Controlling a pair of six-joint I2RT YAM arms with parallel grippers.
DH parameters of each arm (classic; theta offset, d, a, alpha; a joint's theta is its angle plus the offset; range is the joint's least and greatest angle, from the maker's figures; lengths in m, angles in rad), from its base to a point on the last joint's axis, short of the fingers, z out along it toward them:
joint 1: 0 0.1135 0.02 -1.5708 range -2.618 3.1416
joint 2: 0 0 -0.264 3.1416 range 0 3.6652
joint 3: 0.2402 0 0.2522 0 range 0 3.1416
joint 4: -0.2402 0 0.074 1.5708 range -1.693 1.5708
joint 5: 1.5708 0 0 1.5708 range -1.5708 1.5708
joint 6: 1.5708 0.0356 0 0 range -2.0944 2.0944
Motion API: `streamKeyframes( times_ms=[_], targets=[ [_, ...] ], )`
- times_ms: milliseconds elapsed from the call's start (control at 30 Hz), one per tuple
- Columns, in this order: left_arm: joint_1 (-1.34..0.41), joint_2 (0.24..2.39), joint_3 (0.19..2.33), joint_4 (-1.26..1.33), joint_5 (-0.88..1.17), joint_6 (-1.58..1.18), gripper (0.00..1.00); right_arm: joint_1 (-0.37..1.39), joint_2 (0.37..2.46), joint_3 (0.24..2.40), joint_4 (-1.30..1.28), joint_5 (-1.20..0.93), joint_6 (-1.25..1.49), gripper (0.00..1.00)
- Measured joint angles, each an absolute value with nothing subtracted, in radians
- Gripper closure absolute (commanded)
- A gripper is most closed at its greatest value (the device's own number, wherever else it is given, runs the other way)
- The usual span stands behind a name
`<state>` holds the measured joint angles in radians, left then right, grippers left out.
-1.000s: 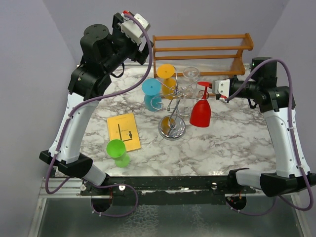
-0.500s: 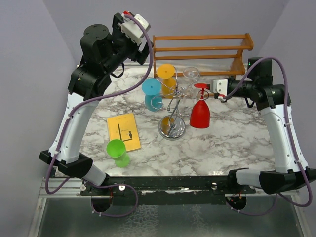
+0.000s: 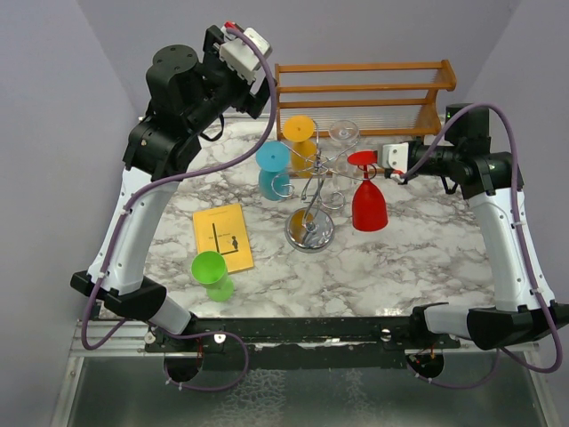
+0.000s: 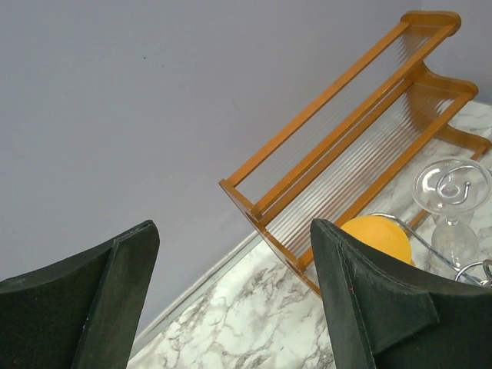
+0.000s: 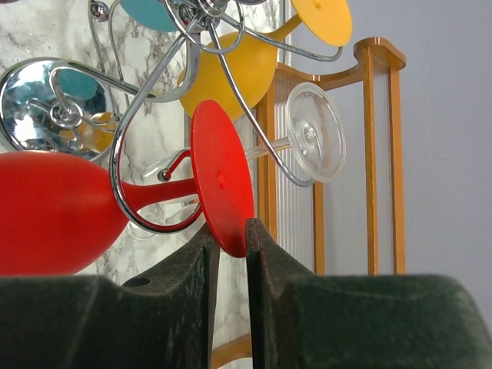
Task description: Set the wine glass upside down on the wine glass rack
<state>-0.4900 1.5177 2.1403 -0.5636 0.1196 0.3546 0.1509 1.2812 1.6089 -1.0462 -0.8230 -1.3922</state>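
Red wine glass (image 3: 369, 206) hung bowl-down on the right side of the wine glass rack (image 3: 309, 229), stem inside a curled wire loop, foot uppermost. Right hand (image 5: 231, 231) level with that foot, fingers slightly apart, rim of the foot between them. Left hand (image 4: 234, 231) raised at the back left near the wooden shelf (image 3: 364, 89), fingers wide apart on nothing. Orange glass (image 3: 299, 133), blue glass (image 3: 274, 169) and clear glass (image 3: 343, 133) also on the rack; green glass (image 3: 212, 271) and yellow booklet (image 3: 222, 237) on the counter (image 3: 418, 249).

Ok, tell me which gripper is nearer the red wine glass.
Right. The right gripper sits at the foot of the red wine glass, straddling its rim; the left gripper hangs high at back left, far off.
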Motion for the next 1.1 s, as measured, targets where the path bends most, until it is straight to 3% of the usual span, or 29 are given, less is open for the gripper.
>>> streamKeyframes(
  times_ms=[533, 733, 1100],
  targets=[
    [-0.485, 1.505, 2.115, -0.578, 0.120, 0.376, 0.17, 0.150, 1.274, 1.579, -1.046, -0.729, -1.404, 0.71],
    [-0.485, 1.497, 2.096, -0.585, 0.120, 0.385, 0.17, 0.151, 1.268, 1.555, -1.045, -0.672, -1.406, 0.63],
    [-0.477, 1.476, 2.047, -0.612, 0.120, 0.402, 0.17, 0.151, 1.208, 1.372, -0.855, -0.351, -1.192, 0.49]
  ],
)
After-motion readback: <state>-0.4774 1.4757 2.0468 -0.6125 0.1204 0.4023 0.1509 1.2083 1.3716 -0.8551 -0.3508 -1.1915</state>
